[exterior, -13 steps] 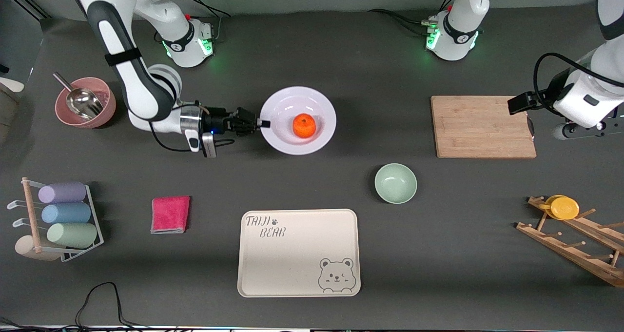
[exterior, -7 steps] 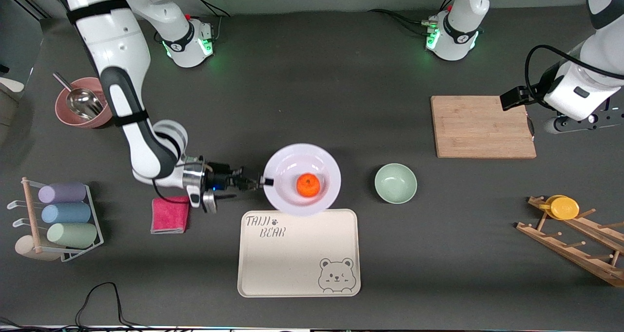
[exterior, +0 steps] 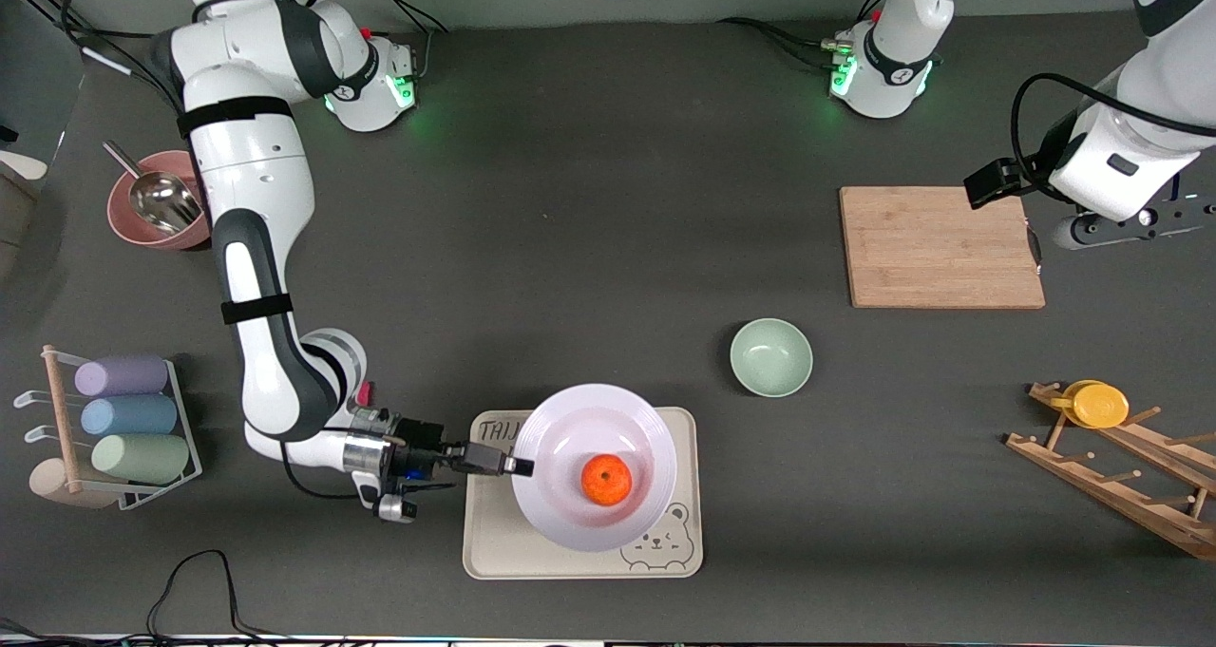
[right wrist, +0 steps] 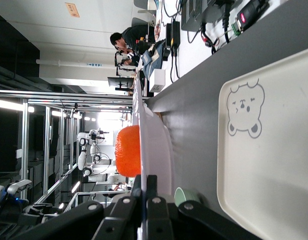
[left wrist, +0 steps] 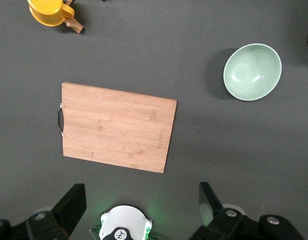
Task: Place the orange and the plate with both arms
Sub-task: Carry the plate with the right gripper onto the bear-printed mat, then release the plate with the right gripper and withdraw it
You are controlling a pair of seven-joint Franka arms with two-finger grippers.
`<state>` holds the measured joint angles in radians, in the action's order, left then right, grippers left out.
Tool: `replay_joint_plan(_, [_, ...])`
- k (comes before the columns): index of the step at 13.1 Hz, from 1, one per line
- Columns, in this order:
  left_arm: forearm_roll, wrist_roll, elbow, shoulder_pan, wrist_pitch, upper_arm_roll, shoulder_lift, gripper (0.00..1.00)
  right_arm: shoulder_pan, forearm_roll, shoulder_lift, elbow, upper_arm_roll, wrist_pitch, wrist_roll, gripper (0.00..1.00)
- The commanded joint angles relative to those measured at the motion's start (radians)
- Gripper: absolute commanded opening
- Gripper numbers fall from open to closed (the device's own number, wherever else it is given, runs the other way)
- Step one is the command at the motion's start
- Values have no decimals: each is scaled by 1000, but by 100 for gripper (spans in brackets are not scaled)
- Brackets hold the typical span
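The pale plate (exterior: 570, 438) with the orange (exterior: 606, 480) in its centre is held over the beige bear tray (exterior: 494, 552). My right gripper (exterior: 513, 465) is shut on the plate's rim at the edge toward the right arm's end. In the right wrist view the plate (right wrist: 155, 145) shows edge-on between the fingers, with the orange (right wrist: 127, 151) on it and the tray (right wrist: 274, 170) below. My left gripper (exterior: 1045, 238) is open and empty above the edge of the wooden cutting board (exterior: 940, 246); its fingers (left wrist: 68, 207) stand wide apart.
A mint-green bowl (exterior: 770, 356) stands between tray and board. A pink bowl with a metal scoop (exterior: 161, 200), a rack of rolled cups (exterior: 123, 419) and a mostly hidden red cloth (exterior: 366, 390) lie toward the right arm's end. A wooden rack with a yellow cup (exterior: 1097, 405) is toward the left arm's end.
My right gripper has carried the plate with the orange toward the front camera, from the table's middle to over the bear tray. My left gripper has drifted slightly toward the bases.
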<state>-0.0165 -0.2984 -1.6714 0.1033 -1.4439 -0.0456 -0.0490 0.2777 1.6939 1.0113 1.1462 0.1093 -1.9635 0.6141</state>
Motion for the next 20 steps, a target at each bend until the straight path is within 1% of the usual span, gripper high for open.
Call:
replay_joint_plan(1, [3, -22, 18, 12, 20, 3, -19, 100, -8, -11, 79, -111, 1, -24, -30, 0])
replay_joint_plan(3, [3, -25, 21, 10, 42, -5, -23, 100, -8, -13, 104, -105, 0, -55, 25, 0])
replay_joint_plan(7, [1, -24, 65, 4, 108, 4, -37, 100, -2, -11, 168, -99, -2, -97, 107, 0])
replay_joint_plan(8, [3, -24, 88, 1, 126, 4, -35, 100, -2, -14, 174, -88, 0, -98, 110, 0])
replay_joint_plan(11, [36, -48, 93, 12, 117, -3, -28, 100, 5, -20, 178, -65, 0, -110, 108, 0])
replay_joint_plan(14, [40, -80, 93, 15, 111, -16, -23, 100, 18, -22, 179, -48, 0, -126, 108, 0])
replay_joint_plan(15, [40, -80, 93, 15, 111, -19, -23, 100, 18, -31, 178, -40, 0, -129, 107, 5])
replay_joint_plan(16, [40, -80, 97, 15, 111, -22, -23, 100, 18, -57, 178, -40, 0, -129, 101, 32])
replay_joint_plan(17, [40, -80, 101, 15, 111, -22, -23, 100, 15, -86, 175, -40, 0, -130, 92, 46])
replay_joint_plan(20, [40, -79, 98, 15, 115, -29, -22, 100, 14, -96, 165, -40, 0, -130, 85, 48])
